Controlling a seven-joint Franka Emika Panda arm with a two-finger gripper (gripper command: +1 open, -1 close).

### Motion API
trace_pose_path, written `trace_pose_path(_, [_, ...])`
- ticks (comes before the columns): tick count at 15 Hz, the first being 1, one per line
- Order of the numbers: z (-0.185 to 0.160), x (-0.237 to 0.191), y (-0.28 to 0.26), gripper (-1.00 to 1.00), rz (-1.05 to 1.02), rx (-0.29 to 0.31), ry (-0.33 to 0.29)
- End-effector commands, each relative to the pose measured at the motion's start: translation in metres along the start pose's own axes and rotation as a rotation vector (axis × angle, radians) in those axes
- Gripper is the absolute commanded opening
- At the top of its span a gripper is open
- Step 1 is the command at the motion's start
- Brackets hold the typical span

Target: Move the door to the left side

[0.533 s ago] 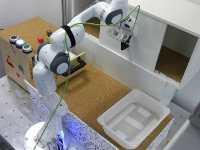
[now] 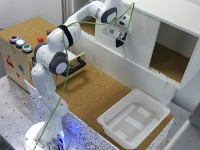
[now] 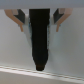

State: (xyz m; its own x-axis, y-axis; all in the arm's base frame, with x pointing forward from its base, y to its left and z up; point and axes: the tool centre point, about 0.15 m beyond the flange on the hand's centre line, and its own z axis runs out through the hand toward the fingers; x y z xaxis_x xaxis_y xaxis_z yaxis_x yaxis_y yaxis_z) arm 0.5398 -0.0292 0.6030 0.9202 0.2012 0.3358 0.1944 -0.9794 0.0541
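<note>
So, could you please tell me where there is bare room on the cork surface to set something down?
The widest bare patch of cork lies between the robot arm, the cabinet and the white tray. The cabinet's open compartment also shows bare cork. It is crowded around the button box and near the gripper at the door.

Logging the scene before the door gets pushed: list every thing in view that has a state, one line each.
Flat white sliding door panel: covers the part of the cabinet front toward the exterior view's left.
White cabinet: open toward the exterior view's right, cork floor showing inside.
Black gripper: at the door face; open or shut cannot be told.
Shallow white plastic tray: upright on the cork, nothing inside.
</note>
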Motion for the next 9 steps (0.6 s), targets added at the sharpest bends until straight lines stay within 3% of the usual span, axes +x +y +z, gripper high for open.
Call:
trace_pose_path(1, [0.02,-0.017,-0.068,-1.0,-0.018,-0.114,0.079])
trace_pose_path(9, [0.016,-0.008,-0.147,-1.0,-0.055,-0.104,0.081])
